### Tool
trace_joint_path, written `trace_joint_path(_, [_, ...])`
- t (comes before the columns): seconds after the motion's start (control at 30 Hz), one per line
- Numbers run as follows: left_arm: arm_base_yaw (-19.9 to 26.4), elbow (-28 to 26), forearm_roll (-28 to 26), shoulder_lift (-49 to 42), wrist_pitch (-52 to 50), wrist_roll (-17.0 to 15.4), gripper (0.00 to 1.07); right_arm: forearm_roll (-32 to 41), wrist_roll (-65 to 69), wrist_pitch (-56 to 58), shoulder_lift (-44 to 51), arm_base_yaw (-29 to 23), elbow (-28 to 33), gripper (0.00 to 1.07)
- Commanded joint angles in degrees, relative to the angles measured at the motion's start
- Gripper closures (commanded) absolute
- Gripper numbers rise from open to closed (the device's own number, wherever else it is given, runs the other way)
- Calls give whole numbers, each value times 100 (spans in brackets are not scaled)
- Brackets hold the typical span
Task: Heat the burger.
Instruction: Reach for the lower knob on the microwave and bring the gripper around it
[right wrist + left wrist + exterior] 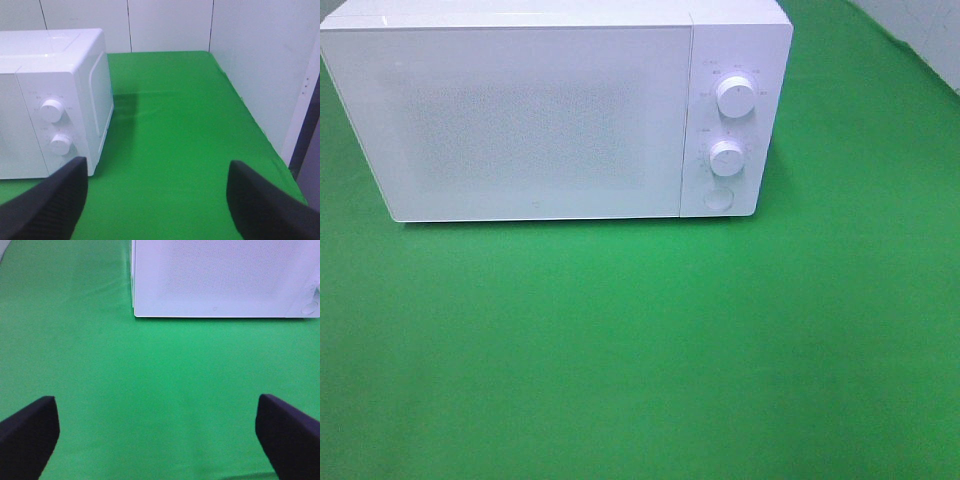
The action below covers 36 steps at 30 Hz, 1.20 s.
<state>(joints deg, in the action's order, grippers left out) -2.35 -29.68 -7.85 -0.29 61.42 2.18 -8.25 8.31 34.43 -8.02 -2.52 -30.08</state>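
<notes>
On the green cloth (640, 350): a white microwave (535, 120) is set, its door (510, 125) shut.
Controls: an upper knob (735, 97), a lower knob (726, 157) and a round button (718, 197) are placed on the right part of the microwave front.
Left claw (156, 412): held wide apart before the microwave door, only cloth between the fingers.
Right claw (157, 170): held apart, empty, near the microwave's knob side.
Burger: its place cannot be told.

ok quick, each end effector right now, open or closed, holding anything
Left end effector: open, holding nothing.
Right end effector: open, holding nothing.
</notes>
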Motion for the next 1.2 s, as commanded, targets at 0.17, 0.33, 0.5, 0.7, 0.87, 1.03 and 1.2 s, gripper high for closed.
trace_joint_path(0.17, [6,29,-23,-132,-29,11,6,-17,-69,-911,-796,17,-46,33])
trace_joint_path(0.33, [6,29,-23,-132,-29,11,6,-17,-69,-1129,-1123,17,-46,33])
trace_joint_path(0.5, [6,29,-23,-132,-29,11,6,-17,-69,-1725,-1656,17,-46,33])
trace_joint_path(0.7, [6,29,-23,-132,-29,11,6,52,-63,-2000,-2086,17,-46,33])
trace_joint_path(0.87, [6,29,-23,-132,-29,11,6,160,-63,-2309,-2544,17,-46,33])
trace_joint_path(1.03, [6,29,-23,-132,-29,11,6,252,-52,-2916,-3100,17,-46,33])
trace_joint_path(1.2, [6,29,-23,-132,-29,11,6,275,57,-3392,-3724,17,-46,33])
